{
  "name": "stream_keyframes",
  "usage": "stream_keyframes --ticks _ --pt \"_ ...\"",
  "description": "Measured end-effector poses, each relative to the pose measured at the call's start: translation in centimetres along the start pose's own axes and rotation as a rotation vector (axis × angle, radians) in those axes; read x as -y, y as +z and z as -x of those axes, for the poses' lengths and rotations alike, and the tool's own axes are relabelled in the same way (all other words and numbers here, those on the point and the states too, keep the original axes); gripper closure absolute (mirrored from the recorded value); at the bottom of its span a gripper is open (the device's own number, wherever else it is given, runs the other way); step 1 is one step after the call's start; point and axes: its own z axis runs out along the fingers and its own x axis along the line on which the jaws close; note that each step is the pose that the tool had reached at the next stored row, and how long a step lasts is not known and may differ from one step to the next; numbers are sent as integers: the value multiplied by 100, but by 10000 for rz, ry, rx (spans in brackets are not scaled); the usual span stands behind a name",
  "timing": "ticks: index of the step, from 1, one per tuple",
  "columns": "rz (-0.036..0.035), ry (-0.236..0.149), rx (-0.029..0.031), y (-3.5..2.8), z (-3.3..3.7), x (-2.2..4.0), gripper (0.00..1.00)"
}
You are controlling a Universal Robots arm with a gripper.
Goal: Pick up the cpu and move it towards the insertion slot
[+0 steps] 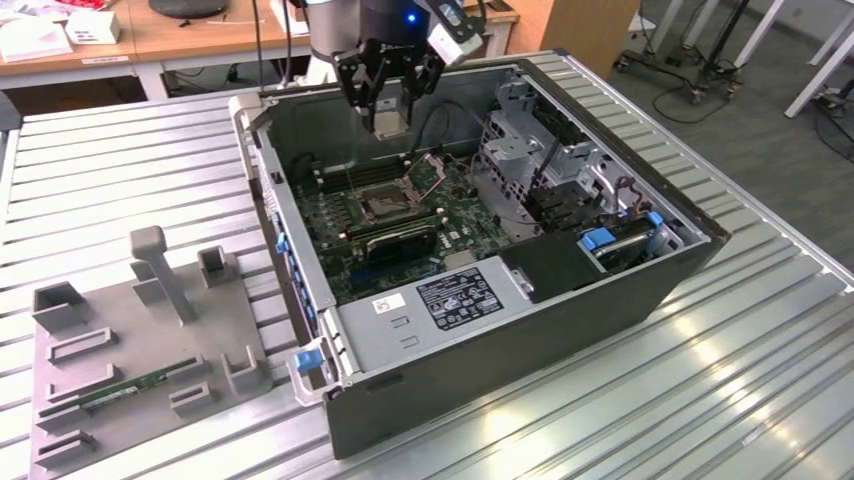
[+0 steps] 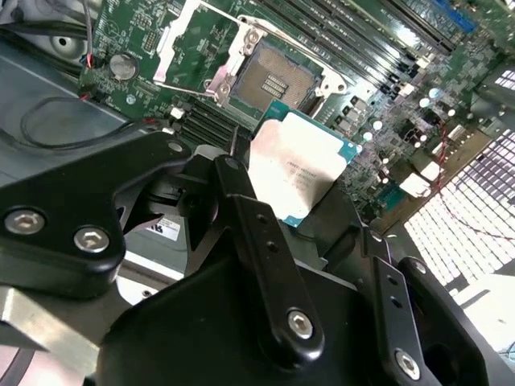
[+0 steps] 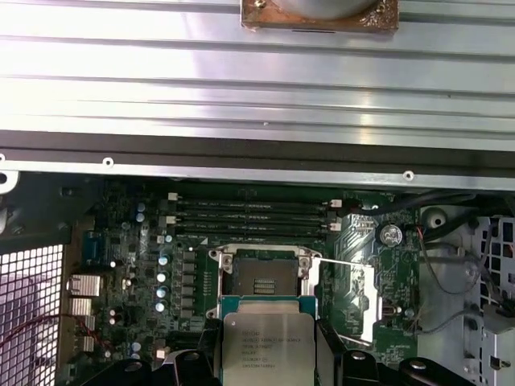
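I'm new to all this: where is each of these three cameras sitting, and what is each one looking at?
Exterior view: off the arm, above, looking down on the open computer case on the slatted table; the arm's gripper hangs over the case, holding the cpu.
Second wrist view: on the arm, looking past the black gripper fingers at the cpu above the insertion slot.
First wrist view: on the arm, looking at the motherboard, with the cpu near the insertion slot.
Shared: both wrist views show the cpu and slot.
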Motion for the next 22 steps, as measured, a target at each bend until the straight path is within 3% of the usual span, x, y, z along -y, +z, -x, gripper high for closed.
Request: stream_keyframes --ticks 5,12,16,22 --pt "0 0 0 1 0 -1 45" --pt "0 9 2 12 1 -74 45" --pt "-1 16 1 14 2 -85 45" --pt "-3 325 15 30 1 -88 45"
